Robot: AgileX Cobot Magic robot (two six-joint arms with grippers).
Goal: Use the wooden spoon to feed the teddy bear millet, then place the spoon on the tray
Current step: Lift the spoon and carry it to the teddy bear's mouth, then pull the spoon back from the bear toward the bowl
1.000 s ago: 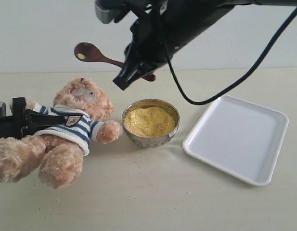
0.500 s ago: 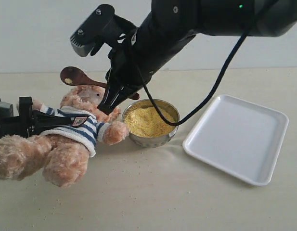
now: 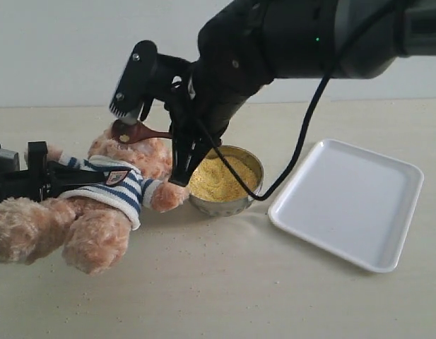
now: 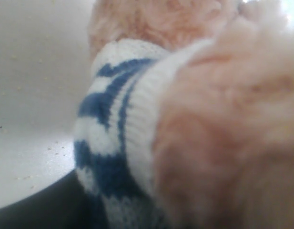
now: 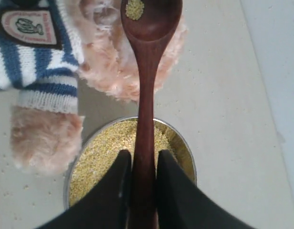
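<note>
The teddy bear [image 3: 97,205] lies reclined at the left, and my left gripper [image 3: 69,177] is shut across its striped shirt [image 4: 113,143]. My right gripper [image 3: 179,169] [image 5: 143,160] is shut on the handle of the wooden spoon [image 3: 133,131] [image 5: 146,95]. The spoon's bowl rests against the bear's face and carries a small dab of millet [image 5: 135,8]. Just right of the bear's paw stands the steel bowl heaped with millet [image 3: 221,180] [image 5: 108,157]. The white tray [image 3: 348,205] lies at the right with nothing on it.
Loose yellow grains are scattered on the beige tabletop [image 3: 225,282] around the bear and the bowl. The right arm's black cable [image 3: 302,141] hangs down over the gap between bowl and tray.
My right arm has come down and to the left, bringing the spoon from high above the bear onto its face. The bear shifted slightly early on, then stayed still.
</note>
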